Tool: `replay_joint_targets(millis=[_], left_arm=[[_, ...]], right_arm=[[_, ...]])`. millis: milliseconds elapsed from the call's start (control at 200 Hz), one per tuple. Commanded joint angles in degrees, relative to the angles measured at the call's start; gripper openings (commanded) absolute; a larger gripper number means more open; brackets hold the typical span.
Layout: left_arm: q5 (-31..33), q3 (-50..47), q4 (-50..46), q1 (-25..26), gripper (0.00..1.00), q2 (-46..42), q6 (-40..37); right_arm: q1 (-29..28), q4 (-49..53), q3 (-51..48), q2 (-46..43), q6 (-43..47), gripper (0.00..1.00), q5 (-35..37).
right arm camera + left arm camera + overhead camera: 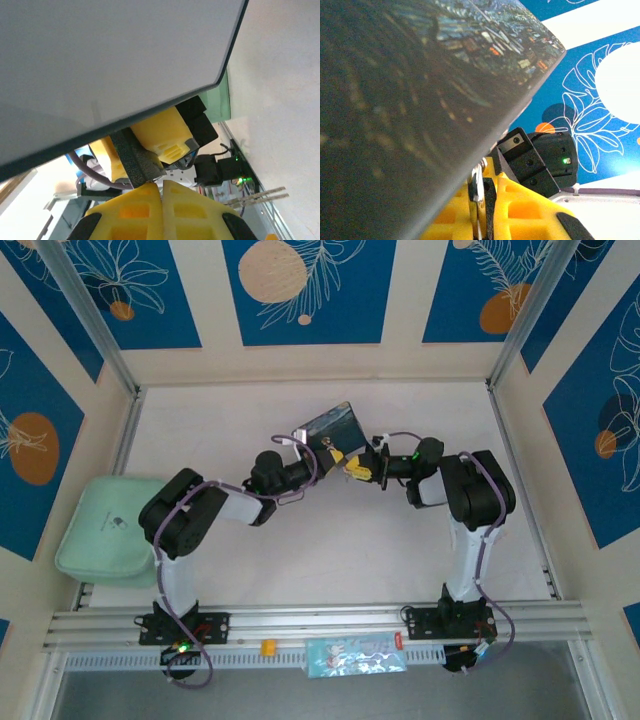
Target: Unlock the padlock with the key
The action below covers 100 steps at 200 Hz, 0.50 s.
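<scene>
Left arm: reached toward 2 o'clock; left gripper [333, 453] jaws pinched on padlock [136, 159] at box [330, 425] edge.
Right arm: reached toward 9 o'clock; right gripper [354, 472] jaws pressed together.
Left wrist view: silvery shackle [477, 182] seen.

Both arms are folded in toward the middle of the counter. My black-and-white left arm [180, 525] rises from its base with the elbow bent out to the left and the forearm reaching up and right. The left claw [318, 448] is pinched almost closed; on its wrist camera the yellow fingers [520, 212] leave only a slit. My right arm [478, 502] mirrors that, elbow out right, forearm pointing left. The right claw [356, 471] is clamped, its fingers [190, 210] pressed together. The two claws sit just beside each other.
</scene>
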State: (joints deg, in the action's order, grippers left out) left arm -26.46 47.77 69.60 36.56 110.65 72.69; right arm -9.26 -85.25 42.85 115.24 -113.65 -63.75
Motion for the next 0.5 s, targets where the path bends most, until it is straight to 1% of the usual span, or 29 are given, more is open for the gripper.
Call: replay_joint_targets(millis=[0, 45, 185, 250, 350, 495], left_arm=[[-10.4, 0.4, 11.1, 5.8, 0.0, -4.4, -3.4], [-10.5, 0.6, 11.1, 5.9, 0.0, -4.5, -4.6], [-8.9, 1.9, 11.1, 6.3, 0.0, -4.1, -5.2], [-8.4, 2.6, 11.1, 6.4, 0.0, -4.1, -4.7], [-9.0, 4.1, 11.1, 6.7, 0.0, -4.7, -3.7], [-11.5, 5.1, 11.1, 7.0, 0.0, -6.6, -3.6]], right_arm=[[-1.6, 4.9, -2.7, -1.2, 1.3, 0.0, 15.0], [-2.8, 5.0, -4.0, -2.3, -0.3, 0.0, 17.8], [-8.9, 5.0, -10.2, -9.9, -4.7, 0.0, 34.5], [-11.4, 5.0, -11.3, -12.1, -6.9, 0.0, 40.4], [-13.0, 4.9, -10.7, -11.8, -12.0, 0.0, 44.1], [-16.2, 4.9, -8.6, -11.1, -22.5, 0.0, 47.8]])
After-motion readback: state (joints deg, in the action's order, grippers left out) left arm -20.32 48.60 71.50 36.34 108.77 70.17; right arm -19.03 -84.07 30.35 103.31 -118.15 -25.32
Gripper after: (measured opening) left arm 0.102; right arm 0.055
